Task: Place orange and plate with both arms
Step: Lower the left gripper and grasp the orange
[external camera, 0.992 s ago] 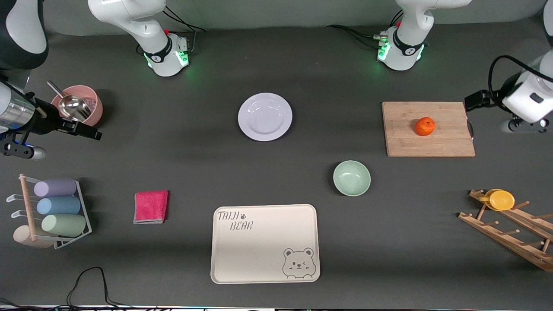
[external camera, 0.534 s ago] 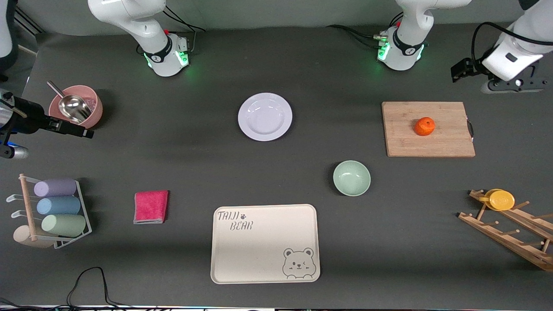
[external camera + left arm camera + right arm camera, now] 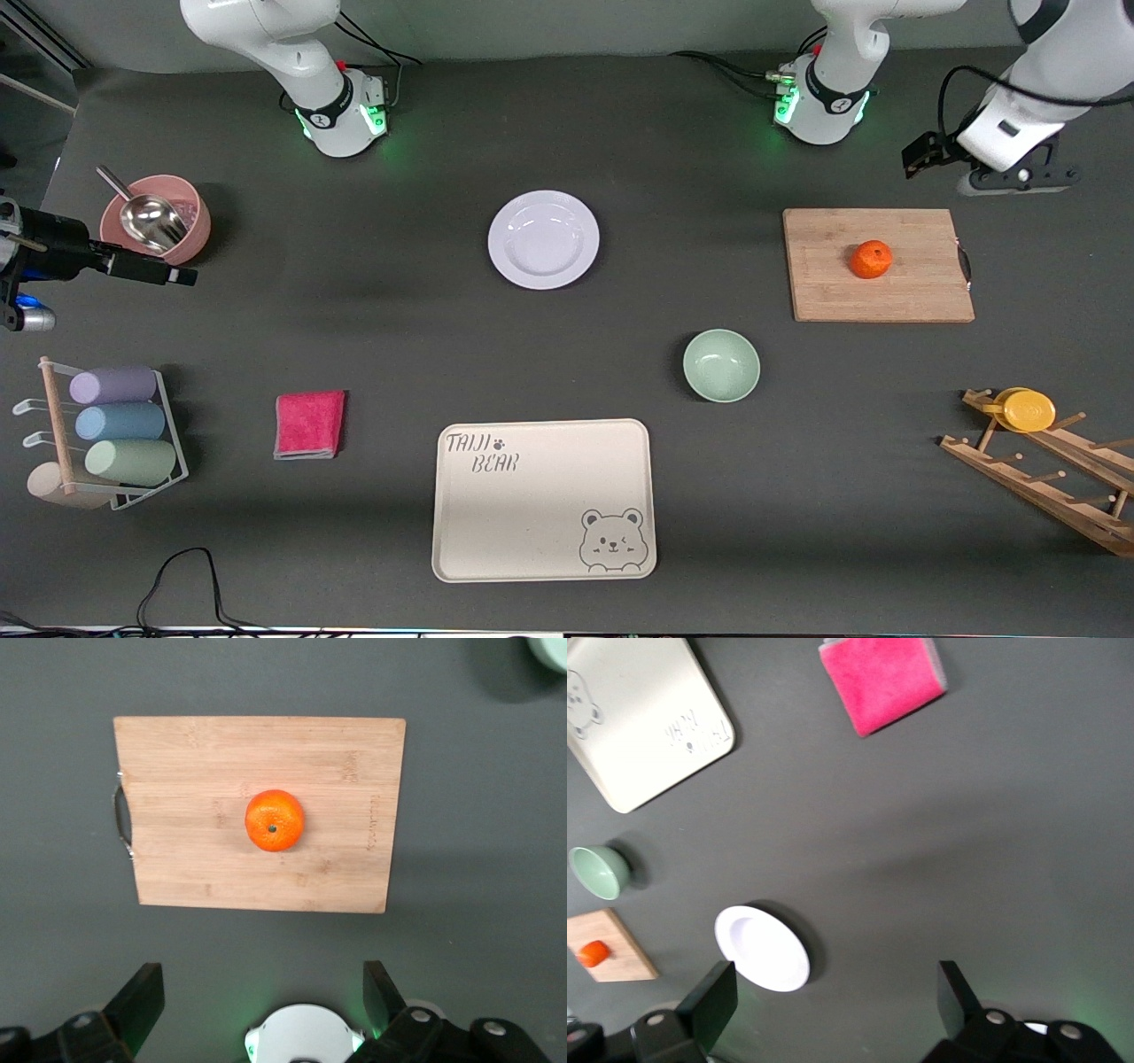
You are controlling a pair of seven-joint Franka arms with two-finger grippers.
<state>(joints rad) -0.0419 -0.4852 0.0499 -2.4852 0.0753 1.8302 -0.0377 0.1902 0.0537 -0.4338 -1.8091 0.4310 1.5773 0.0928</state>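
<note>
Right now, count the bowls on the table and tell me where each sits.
2. A green bowl sits between the plate and the tray, nearer the cutting board. A pink bowl holding a metal scoop sits at the right arm's end.

Orange (image 3: 871, 259) unobstructed on cutting board (image 3: 833, 292).

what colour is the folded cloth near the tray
Bright pink cloth, clearest in the right wrist view.

Cream tray (image 3: 544, 532): two lines of stylised lettering with paw mark at one corner, bear face drawing at diagonal corner. Same lettering visible on tray in right wrist view, too small there. No other readable text.
</note>
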